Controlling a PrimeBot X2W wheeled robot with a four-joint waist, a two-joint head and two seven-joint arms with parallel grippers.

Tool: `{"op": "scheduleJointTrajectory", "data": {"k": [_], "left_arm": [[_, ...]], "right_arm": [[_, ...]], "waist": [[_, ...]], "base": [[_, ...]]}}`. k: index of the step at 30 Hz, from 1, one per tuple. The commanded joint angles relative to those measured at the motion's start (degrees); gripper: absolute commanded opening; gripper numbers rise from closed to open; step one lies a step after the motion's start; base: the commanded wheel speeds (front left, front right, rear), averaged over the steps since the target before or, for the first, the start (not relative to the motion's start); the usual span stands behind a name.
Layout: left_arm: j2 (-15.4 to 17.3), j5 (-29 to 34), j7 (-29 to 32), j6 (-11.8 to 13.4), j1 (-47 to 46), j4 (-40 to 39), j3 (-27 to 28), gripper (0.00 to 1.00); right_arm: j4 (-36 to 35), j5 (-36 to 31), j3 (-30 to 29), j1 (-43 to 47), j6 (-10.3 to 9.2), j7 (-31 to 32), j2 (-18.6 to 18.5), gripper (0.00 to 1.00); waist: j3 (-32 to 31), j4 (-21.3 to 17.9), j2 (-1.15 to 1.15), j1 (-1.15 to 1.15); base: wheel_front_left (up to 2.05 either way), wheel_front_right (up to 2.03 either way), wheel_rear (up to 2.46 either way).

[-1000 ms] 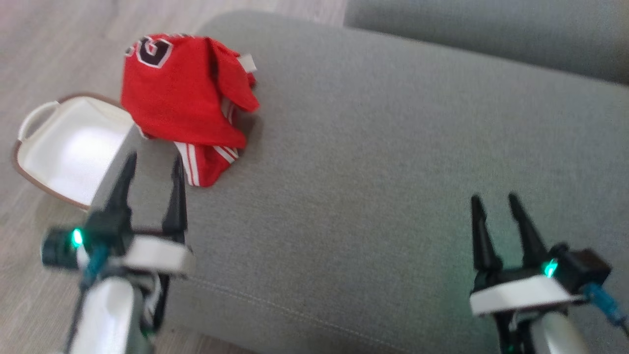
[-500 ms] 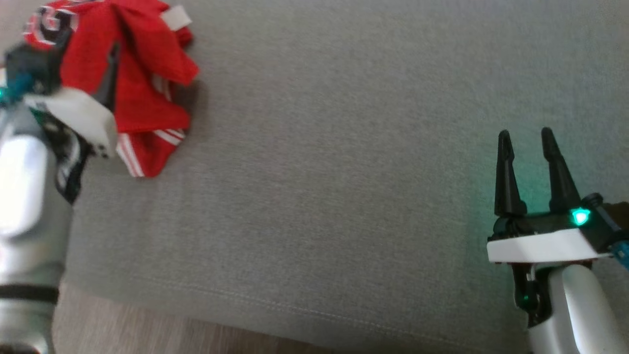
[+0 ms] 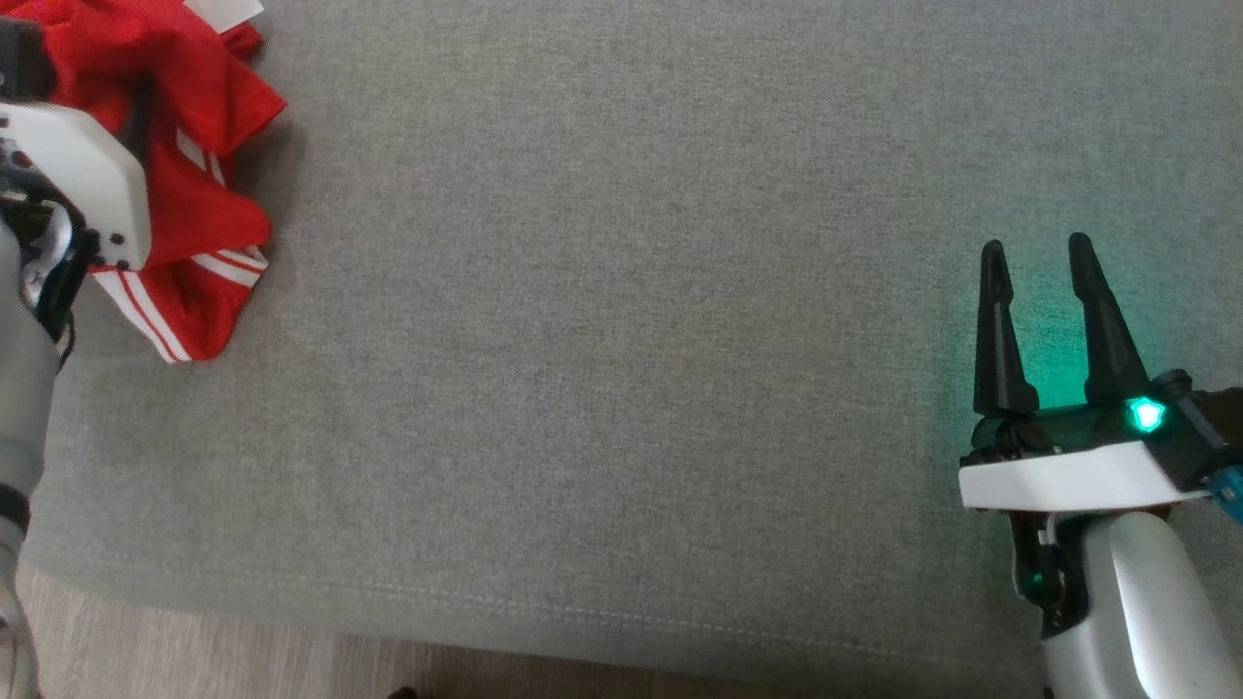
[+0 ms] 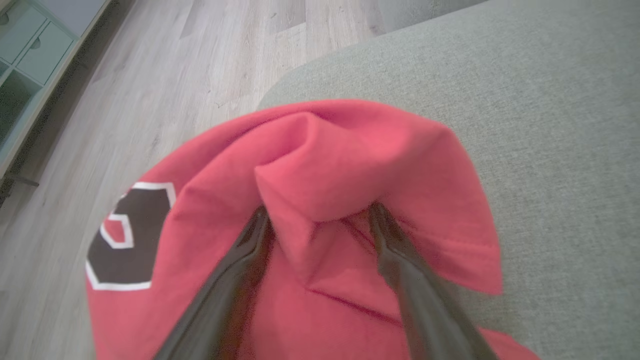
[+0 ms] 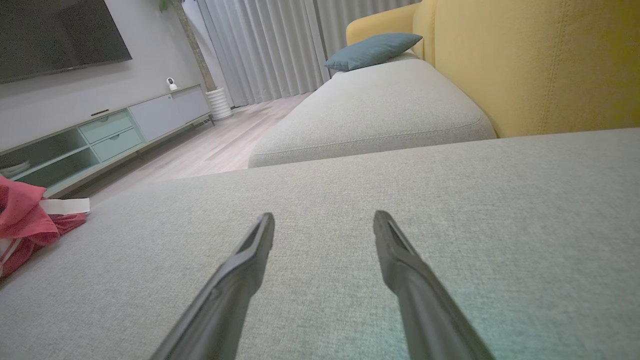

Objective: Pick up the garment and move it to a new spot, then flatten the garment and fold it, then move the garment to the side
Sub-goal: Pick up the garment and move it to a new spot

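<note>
Straddling a garment (image 4: 350, 150) fold, the spread left fingers (image 4: 235, 280) may pinch only one layer and slip; right fingers (image 5: 405, 280) gape empty.

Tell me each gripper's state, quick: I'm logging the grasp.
Left gripper: open, fingers astride a fold of the garment, not clamped.
Right gripper: open, holding nothing.

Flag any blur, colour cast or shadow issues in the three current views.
Head view: sharp; the right hand LED throws a green cast on the grey sofa cushion, and the red jersey drops a soft shadow to its right. Left wrist view: the left hand fingers are soft, jersey looks washed pink. Right wrist view: finger bases blurred, faint green tint lower right.
</note>
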Motion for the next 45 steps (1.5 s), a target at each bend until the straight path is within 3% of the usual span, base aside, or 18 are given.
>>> {"op": "scheduleJointTrajectory", "data": {"k": [1,2,6,10,16,22,28,37,45], "left_arm": [[3.2,-1.08,-0.26,0.1,-2.87,0.45,0.61,0.42],[3.15,-1.38,-0.58,0.1,-3.25,1.16,0.2,0.0],[3.2,-1.92,-4.06,0.32,-4.9,3.48,-0.3,0.0],[3.02,-1.4,-10.27,2.42,-6.81,4.34,-0.08,0.0],[2.91,-1.13,-14.48,4.44,-8.6,2.54,0.6,0.0],[3.53,-0.49,-15.12,6.8,-7.71,-10.07,3.18,0.0],[3.11,1.05,-15.14,6.12,-2.69,-23.5,3.75,0.0],[0.32,1.37,-14.66,4.15,1.62,-30.08,-0.04,0.0],[-3.74,0.6,-12.1,4.38,3.3,-33.47,-3.1,0.0]], "right_arm": [[-2.25,-0.57,1.35,-1.1,-0.04,0.11,-0.28,1.0],[-2.23,-0.57,1.32,-1.08,-0.04,0.13,-0.28,1.0],[-1.93,-0.46,1.17,-0.99,-0.04,0.15,-0.28,1.0],[-1.02,-0.16,1.08,-0.47,-0.04,0.03,-0.28,1.0],[0.31,0.92,1.28,0.57,-0.04,-0.3,-0.28,1.0],[1.82,2.66,1.12,2.15,-0.04,-0.66,-0.28,1.0],[2.73,4.67,1.63,3.17,-0.04,-0.85,-0.28,1.0],[1.54,6.8,1.66,4.13,-0.04,-0.88,-0.28,1.0],[0.11,8.01,3.15,3.8,-0.04,-0.89,-0.28,1.0]], "waist": [[0.12,-0.08,0.0,-0.01],[0.11,-0.07,0.0,-0.01],[-0.44,0.23,0.0,-0.01],[-2.26,0.91,0.0,-0.01],[-5.87,1.83,0.0,-0.01],[-10.71,2.6,0.0,-0.01],[-14.87,1.79,0.0,-0.01],[-18.11,-3.34,0.0,-0.01],[-17.89,-11.98,0.0,-0.01]], "base": [[0.0,0.0,0.0],[0.0,0.0,0.0],[0.0,0.0,0.0],[0.0,0.0,0.0],[0.0,0.0,0.0],[0.0,0.0,0.0],[0.0,0.0,0.0],[0.0,0.0,0.0],[0.0,0.0,0.0]]}}
